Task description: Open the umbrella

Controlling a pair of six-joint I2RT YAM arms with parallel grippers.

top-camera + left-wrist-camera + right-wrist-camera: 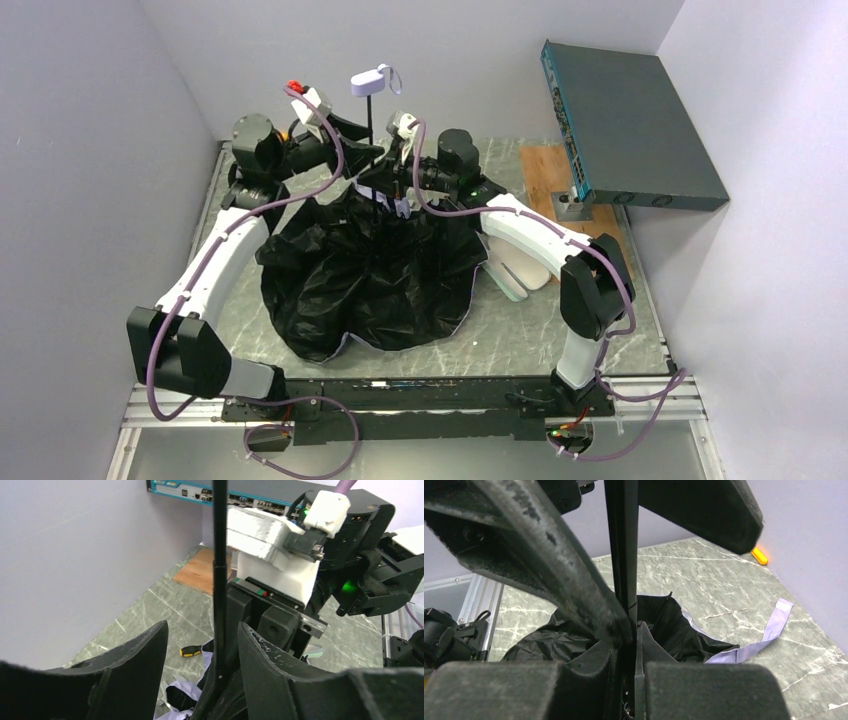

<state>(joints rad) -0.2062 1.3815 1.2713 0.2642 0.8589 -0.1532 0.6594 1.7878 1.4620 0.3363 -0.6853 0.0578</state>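
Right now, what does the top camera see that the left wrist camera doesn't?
Only the top camera shows the small lavender handle and the whole wide black fabric canopy. Only the left wrist camera shows a little yellow-and-black screwdriver on the grey marble table. Both show the thin black umbrella shaft and the blue-grey network box.

Desk (500, 325): grey-green marbled top, walls at left, rear and right.
Umbrella (370, 280): canopy spread across the middle of the desk, black lining upward, pale edge showing at the near rim.
Case (522, 278): pale oval, flat on the desk just right of the canopy.
Wooden board (545, 170): flat in the far right corner.
Screwdriver (192, 651): yellow-and-black handle, lying near the canopy's edge.
Strap (769, 630): lavender strip, flat on the desk, running out from the canopy.
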